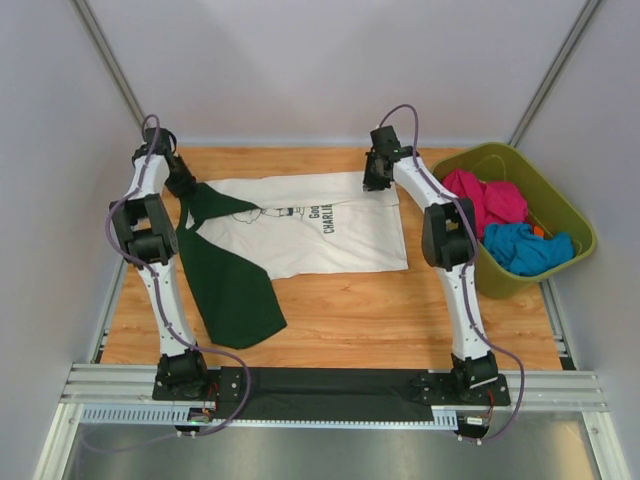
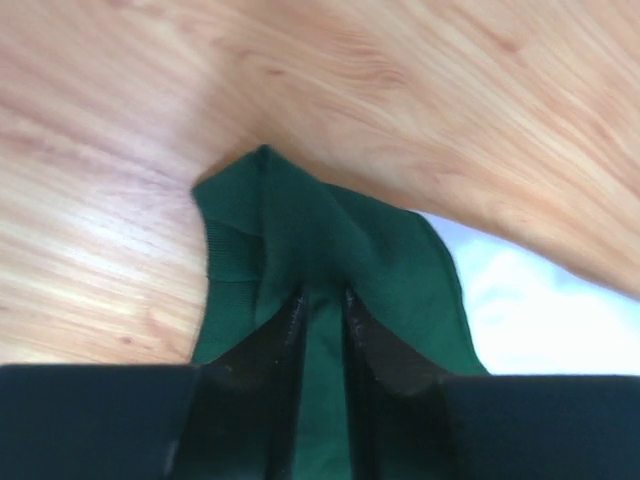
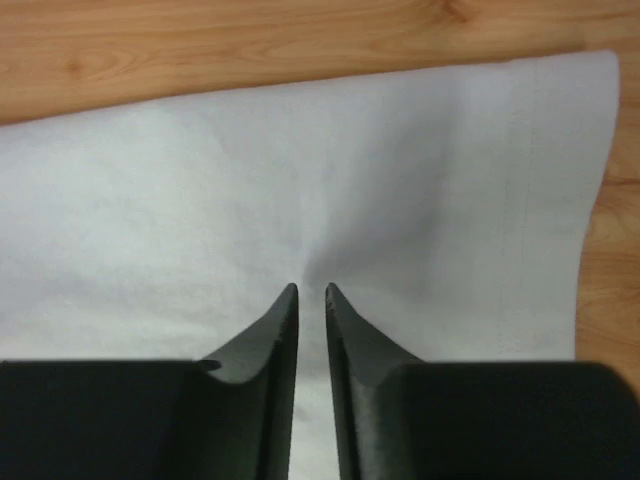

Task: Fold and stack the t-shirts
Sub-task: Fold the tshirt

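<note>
We've got the tee (image 1: pixel 300 235) partly folded on the bench (image 1: pixel 400 310), its white body across the far middle and one big green sleeve (image 1: pixel 235 285) sprawling toward the near left. The left jaws sit at the tee's far left end, opening just over the folded green cloth to let it go. A strip of it shows in the narrow gap between them. Over at the far right edge, the right jaws are down on the white cloth with only a sliver of gap. Creases run in to the tips, but we can't tell whether any cloth is caught there.

The danger, as we judge it, is a snag. If either arm rises with cloth caught, it drags that end up and rumples the fold. A pull from one side alone would skew the tee. That loose sleeve could bunch under any fold. The tub (image 1: pixel 500 280) stands well right, just beside the right arm, so a wide swing might clip it.
</note>
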